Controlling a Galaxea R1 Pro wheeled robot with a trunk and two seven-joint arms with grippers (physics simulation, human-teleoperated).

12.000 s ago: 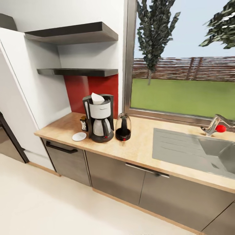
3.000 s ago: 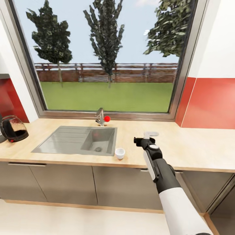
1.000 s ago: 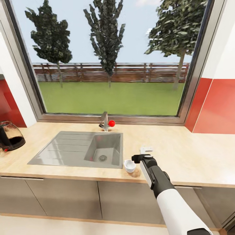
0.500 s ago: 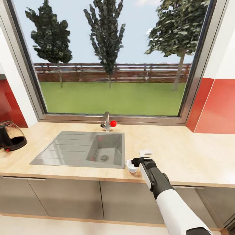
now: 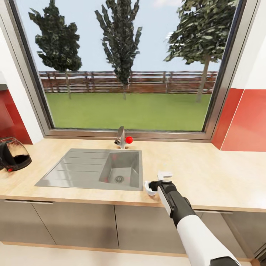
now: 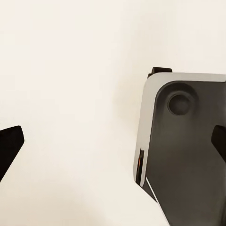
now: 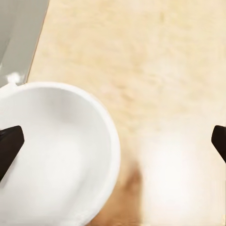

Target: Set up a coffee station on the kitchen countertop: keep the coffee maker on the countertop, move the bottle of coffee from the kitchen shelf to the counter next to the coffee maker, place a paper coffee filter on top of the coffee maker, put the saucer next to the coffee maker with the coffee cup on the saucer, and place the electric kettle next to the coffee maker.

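The coffee cup [image 5: 150, 189] stands on the kitchen countertop [image 5: 207, 173], just off the steel sink's front right corner. My right gripper [image 5: 156, 179] hangs open right above it, partly covering it. In the right wrist view the white cup [image 7: 52, 155] shows from above, its bowl lying toward one fingertip [image 7: 9, 145], with bare wood under the other half of the gap; the right gripper [image 7: 113, 143] holds nothing. The electric kettle [image 5: 13, 158] sits at the counter's far left. My left gripper [image 6: 113, 146] is open over pale floor.
The steel sink [image 5: 92, 168] with its faucet and red knob [image 5: 129, 139] lies left of the cup. A large window runs behind the counter, and dark grey cabinets [image 5: 74, 225] stand below it. A grey part of my base [image 6: 188, 150] shows in the left wrist view.
The camera turned from the coffee maker corner to the sink stretch. Over the last second my right gripper has barely moved and still sits over the cup.
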